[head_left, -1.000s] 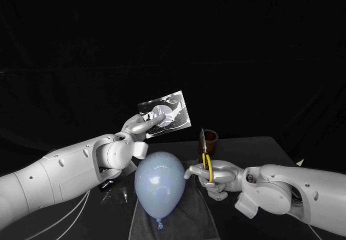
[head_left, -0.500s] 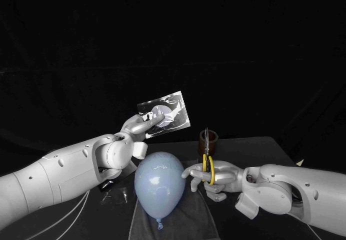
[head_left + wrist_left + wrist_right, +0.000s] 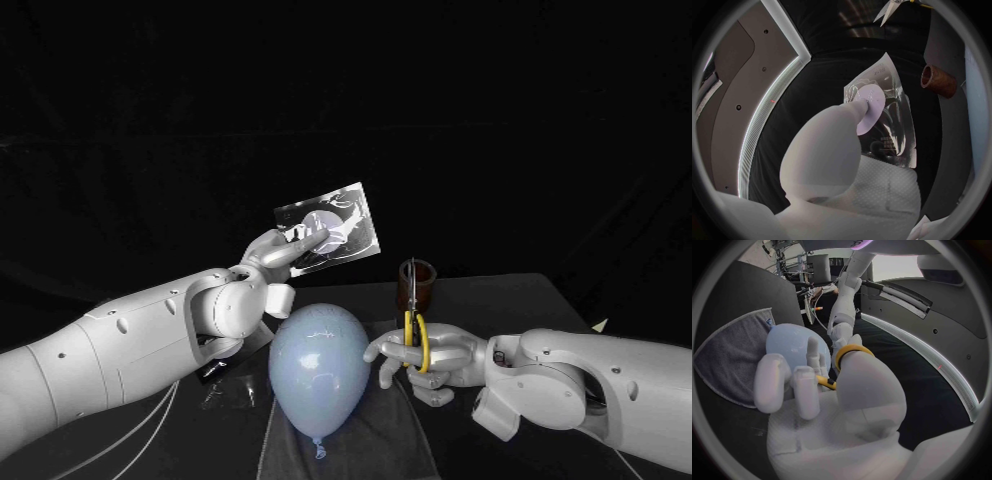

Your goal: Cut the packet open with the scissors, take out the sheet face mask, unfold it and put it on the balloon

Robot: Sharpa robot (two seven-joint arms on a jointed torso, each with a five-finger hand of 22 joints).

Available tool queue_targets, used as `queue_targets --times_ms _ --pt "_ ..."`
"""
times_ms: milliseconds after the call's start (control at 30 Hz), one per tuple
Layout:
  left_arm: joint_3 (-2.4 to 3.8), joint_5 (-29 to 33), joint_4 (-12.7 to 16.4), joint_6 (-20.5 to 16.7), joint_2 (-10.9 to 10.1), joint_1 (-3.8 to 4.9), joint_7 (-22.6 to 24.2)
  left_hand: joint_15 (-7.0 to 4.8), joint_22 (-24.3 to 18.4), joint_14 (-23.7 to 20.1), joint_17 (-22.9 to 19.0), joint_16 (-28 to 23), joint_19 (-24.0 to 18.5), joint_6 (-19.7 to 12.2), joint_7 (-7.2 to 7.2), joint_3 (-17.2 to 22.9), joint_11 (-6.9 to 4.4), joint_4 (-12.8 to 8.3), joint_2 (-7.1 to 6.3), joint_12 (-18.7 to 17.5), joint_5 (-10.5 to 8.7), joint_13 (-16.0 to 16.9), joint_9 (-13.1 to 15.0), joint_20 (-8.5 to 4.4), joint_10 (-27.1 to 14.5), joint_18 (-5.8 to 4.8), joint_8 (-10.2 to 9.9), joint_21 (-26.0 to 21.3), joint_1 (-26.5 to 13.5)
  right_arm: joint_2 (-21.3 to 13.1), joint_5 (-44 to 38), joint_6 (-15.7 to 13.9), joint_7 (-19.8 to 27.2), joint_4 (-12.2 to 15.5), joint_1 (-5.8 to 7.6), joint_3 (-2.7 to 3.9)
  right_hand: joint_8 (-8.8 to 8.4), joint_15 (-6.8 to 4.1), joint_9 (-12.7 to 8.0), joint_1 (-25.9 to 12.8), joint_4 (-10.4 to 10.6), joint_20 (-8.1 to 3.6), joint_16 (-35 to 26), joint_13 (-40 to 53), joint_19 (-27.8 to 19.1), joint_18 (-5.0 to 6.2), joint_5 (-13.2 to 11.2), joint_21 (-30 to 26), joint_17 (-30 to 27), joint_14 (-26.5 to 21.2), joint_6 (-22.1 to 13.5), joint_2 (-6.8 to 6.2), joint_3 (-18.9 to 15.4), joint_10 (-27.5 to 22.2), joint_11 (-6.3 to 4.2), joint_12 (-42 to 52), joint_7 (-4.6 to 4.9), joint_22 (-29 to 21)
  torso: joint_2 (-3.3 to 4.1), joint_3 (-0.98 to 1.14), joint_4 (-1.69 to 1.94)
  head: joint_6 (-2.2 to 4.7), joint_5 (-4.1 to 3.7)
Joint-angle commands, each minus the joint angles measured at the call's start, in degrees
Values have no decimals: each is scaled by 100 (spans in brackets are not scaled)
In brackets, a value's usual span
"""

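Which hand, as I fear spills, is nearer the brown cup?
Right: the right hand, gripping scissors, is before the cup; the left hand holds the packet farther off.

change | right robot hand [image 3: 418, 358] | tipped scissors [image 3: 414, 300] from tilted to upright

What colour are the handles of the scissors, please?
Yellow. The handles, gripped by the right hand, show best in the head view.

Glossy white rounded-shell left arm [image 3: 116, 350] and right arm [image 3: 599, 385]: bulky wrist housings, small dark screw heads dotted on shells. Thin pale cables [image 3: 144, 425] under left arm. Silver many-fingered left hand [image 3: 271, 258] and right hand [image 3: 430, 355]: smooth rounded fingers; left hand's base dimple-textured.
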Motion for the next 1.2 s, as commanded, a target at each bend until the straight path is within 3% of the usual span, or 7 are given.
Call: queue_targets --times_ms 33,133,533,767,833,967,1200 --pt "8 -19 5 22 10 7 48 -3 6 45 9 -22 32 33 3 39 11 2 47 -29 32 2 100 1 38 60 25 20 -33 -3 -60 40 14 15 4 6 73 -276 -111 10 3 -100 31 843 37 -13 -35 61 1245 653 -2052 50 -54 1301 -404 960 65 470 -1 -2 -1 -4 -1" --pt "8 -19 5 22 10 7 49 -3 6 45 9 -22 32 33 3 39 11 2 47 -29 32 2 100 1 38 60 25 20 -33 -5 -83 11 1 12 4 6 268 -326 -266 18 -2 -167 57 2390 69 -28 -9 119 1294 668 -2075 79 -113 1293 -480 2706 20 516 -1 -1 -1 -3 1" --pt "9 -21 44 36 34 6 51 -4 7 48 14 -26 34 32 4 64 11 -19 43 -29 32 2 105 0 40 61 28 22 -53 35 -168 -55 -95 -48 4 6 467 -346 -432 26 -1 -178 111 3112 134 -61 -19 257 1393 693 -2016 116 -166 1410 -481 3578 21 613 2 -5 -2 4 8" --pt "15 -67 59 41 93 12 47 -4 7 48 14 -27 33 32 5 68 11 -23 43 -30 32 2 106 0 40 61 29 22 -54 57 -271 -30 -174 -79 5 6 525 -309 -539 -82 21 -152 31 2470 20 -12 -17 25 1254 654 -2200 -66 -53 650 -439 2444 44 476 1 -3 -3 -6 6" --pt "19 -73 64 43 109 15 44 -4 7 47 15 -27 33 31 5 72 12 -26 42 -30 32 2 106 -1 40 61 29 22 -56 59 -303 2 -204 -83 6 6 542 -280 -608 -169 28 -120 -54 1955 -70 22 -9 -149 1109 607 -2363 -190 87 56 -401 1571 44 372 3 -2 -2 -13 4" --pt "27 -89 69 45 138 38 34 -4 7 47 16 -29 32 30 5 80 12 -33 41 -31 32 1 107 -1 39 61 29 21 -60 69 -391 92 -281 -85 8 6 538 -170 -799 -358 41 -35 -264 1617 -194 70 -9 -394 768 480 -2723 -529 400 -271 -278 1099 101 228 0 0 -5 -16 8" --pt "32 -185 98 0 164 105 -141 -4 6 46 17 -32 29 29 7 91 12 -42 40 -31 32 1 109 -1 38 60 29 20 -65 86 -462 190 -359 -101 13 6 756 -8 -927 -426 44 110 -377 1085 -219 75 -12 -440 583 395 -2900 -598 475 -541 -87 506 -11 204 -3 5 2 -12 12"
